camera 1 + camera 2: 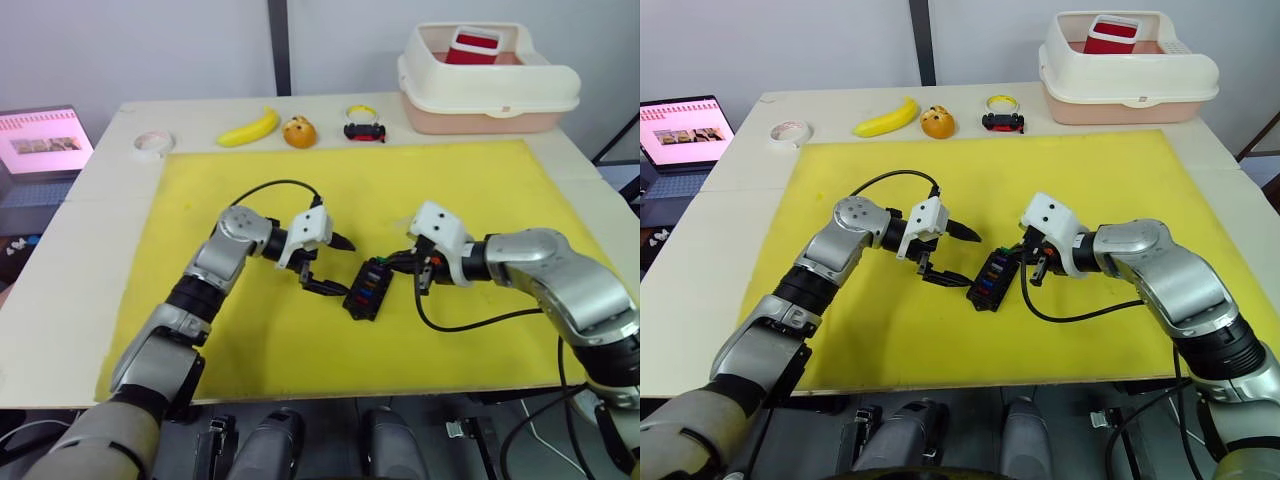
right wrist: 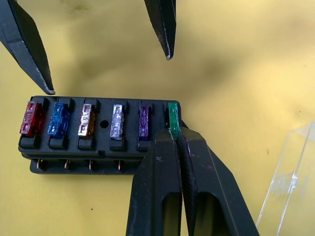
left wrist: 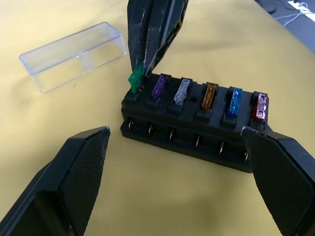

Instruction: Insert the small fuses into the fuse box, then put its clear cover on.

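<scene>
The black fuse box [image 1: 366, 291] lies mid-mat. Five small fuses stand in its row of slots: red [image 2: 31, 118], blue [image 2: 58, 120], amber [image 2: 86, 120], grey [image 2: 117, 121] and purple [image 2: 144, 120]. My right gripper [image 2: 175, 139] is shut on a green fuse [image 3: 136, 78], which leans at the box's end slot beside the purple one. My left gripper [image 1: 334, 265] hangs open on the box's other side, its fingers [image 3: 78, 177] spread wide and apart from it. The clear cover [image 3: 74, 55] lies on the mat just behind the box, near the right gripper.
A yellow mat [image 1: 480, 190] covers the table. Along the back edge lie a tape roll [image 1: 152, 145], a banana [image 1: 248, 128], an orange object [image 1: 298, 132] and a small black-red item [image 1: 365, 128]. A cream tub [image 1: 490, 85] stands back right, a laptop [image 1: 40, 142] far left.
</scene>
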Robot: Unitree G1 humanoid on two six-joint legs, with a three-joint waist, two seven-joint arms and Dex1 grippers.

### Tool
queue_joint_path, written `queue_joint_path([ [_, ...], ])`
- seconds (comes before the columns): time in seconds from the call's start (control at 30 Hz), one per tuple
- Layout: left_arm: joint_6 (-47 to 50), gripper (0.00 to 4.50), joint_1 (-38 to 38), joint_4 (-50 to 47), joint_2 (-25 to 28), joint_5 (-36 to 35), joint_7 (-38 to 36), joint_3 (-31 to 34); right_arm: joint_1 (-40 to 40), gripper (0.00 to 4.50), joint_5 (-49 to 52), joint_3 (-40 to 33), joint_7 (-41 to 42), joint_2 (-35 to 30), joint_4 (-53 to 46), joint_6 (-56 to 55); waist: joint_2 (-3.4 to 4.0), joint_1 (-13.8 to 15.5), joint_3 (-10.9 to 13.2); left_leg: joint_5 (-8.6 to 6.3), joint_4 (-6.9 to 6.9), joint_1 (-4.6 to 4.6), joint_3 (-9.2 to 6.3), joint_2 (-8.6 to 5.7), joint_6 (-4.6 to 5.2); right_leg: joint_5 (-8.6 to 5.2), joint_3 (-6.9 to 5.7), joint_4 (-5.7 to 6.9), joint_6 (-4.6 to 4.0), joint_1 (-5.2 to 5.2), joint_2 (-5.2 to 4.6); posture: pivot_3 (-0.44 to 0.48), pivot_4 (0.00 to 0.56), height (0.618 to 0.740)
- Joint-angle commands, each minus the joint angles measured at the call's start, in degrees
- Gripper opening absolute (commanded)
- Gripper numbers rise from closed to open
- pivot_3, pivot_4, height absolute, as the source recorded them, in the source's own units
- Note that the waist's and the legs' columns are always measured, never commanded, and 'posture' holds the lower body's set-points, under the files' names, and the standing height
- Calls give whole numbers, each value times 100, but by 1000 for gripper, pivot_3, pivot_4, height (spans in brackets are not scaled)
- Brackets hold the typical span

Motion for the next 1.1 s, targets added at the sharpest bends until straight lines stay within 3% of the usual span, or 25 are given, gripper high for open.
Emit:
queue_joint_path([
  [0.03, -119, 4485, -83, -56, -2, 22, 14, 81, -155, 0, -32, -76, 72, 27, -128, -49, 0, 1, 0, 0, 0, 0, 0, 0, 0, 0, 0, 0, 0, 0, 0, 0, 150, 740],
  [1.1, -114, 4485, -1, -136, 6, 40, 40, 72, -207, 0, -264, 29, 214, 147, 86, -73, 0, -2, 0, 0, 0, 0, 0, 0, 0, 0, 0, 1, 0, 0, 0, 0, 150, 740],
])
